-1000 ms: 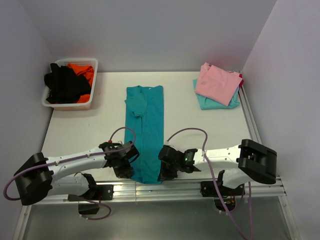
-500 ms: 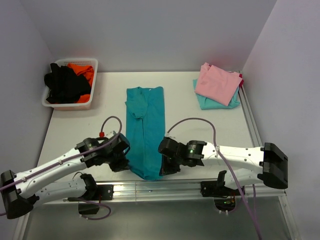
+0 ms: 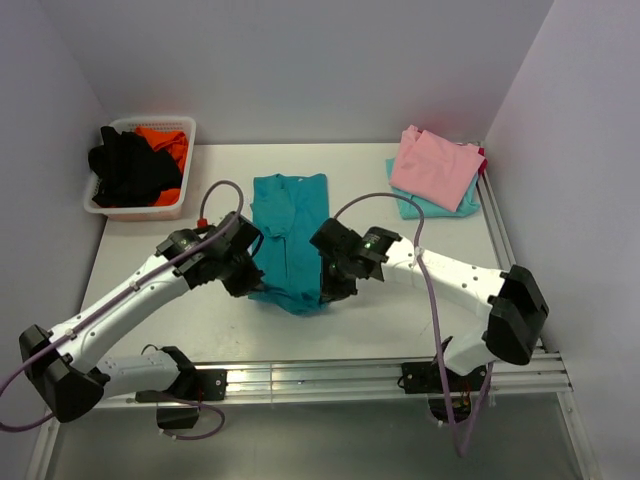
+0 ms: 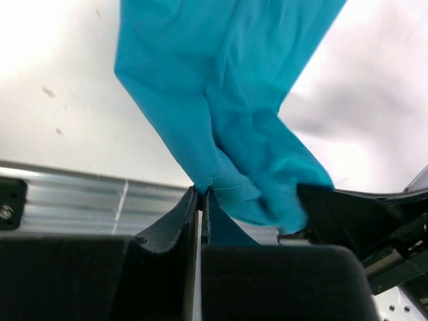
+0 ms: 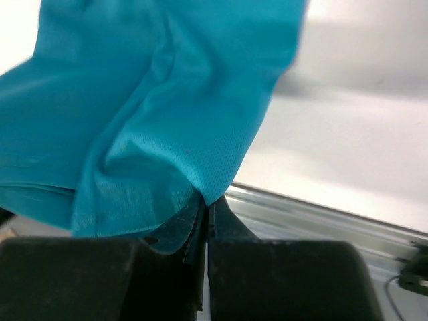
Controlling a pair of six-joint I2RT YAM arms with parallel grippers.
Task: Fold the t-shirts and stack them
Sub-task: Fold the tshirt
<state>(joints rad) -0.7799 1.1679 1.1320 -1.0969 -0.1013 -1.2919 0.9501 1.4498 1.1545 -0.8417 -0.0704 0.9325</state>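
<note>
The teal t-shirt (image 3: 291,235) lies in a long strip at the table's middle, its collar at the far end and its near hem lifted. My left gripper (image 3: 248,284) is shut on the hem's left corner (image 4: 221,194). My right gripper (image 3: 328,290) is shut on the hem's right corner (image 5: 200,180). The lifted hem sags between them above the shirt's middle. A folded pink t-shirt (image 3: 433,167) lies on a folded pale aqua t-shirt (image 3: 422,205) at the far right.
A white basket (image 3: 176,205) with black and orange clothes stands at the far left. The aluminium rail (image 3: 330,372) runs along the table's near edge. Walls close in the far, left and right sides.
Both grippers have carried the teal shirt's near hem up and away from the near edge toward the collar. The shirt's lower part now folds over itself.
</note>
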